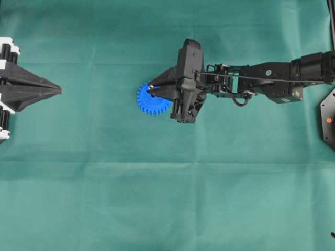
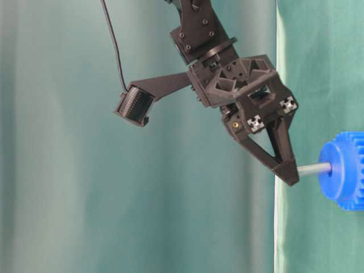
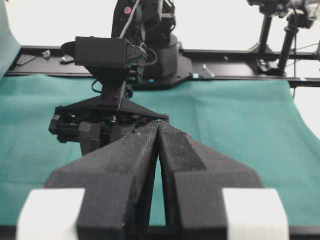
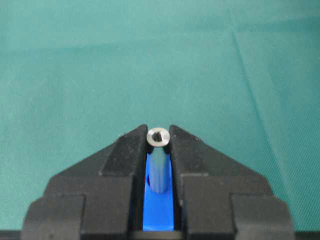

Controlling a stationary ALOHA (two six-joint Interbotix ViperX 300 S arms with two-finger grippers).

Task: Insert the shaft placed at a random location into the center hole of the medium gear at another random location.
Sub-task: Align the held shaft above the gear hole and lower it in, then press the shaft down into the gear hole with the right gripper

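Note:
The medium gear (image 1: pixel 150 104) is a bright blue toothed wheel lying flat on the green cloth near the middle. My right gripper (image 1: pixel 148 89) hovers over it, shut on the shaft (image 4: pixel 158 136), a small silver pin held upright by its top end. In the table-level view the shaft (image 2: pixel 313 169) runs from the fingertips (image 2: pixel 287 172) to the top of the raised hub of the gear (image 2: pixel 343 170). The center hole shows in part as a dark spot beside the shaft's lower end. Blue gear (image 4: pixel 158 215) fills the gap under the pin. My left gripper (image 1: pixel 59 91) rests at the left edge, shut and empty, also shown as the left gripper (image 3: pixel 158 126).
Green cloth (image 1: pixel 167 198) covers the whole table. A black plate with a red dot (image 1: pixel 328 120) sits at the right edge. The right arm's base (image 3: pixel 150 45) and a black rail (image 3: pixel 240 55) stand behind the work area.

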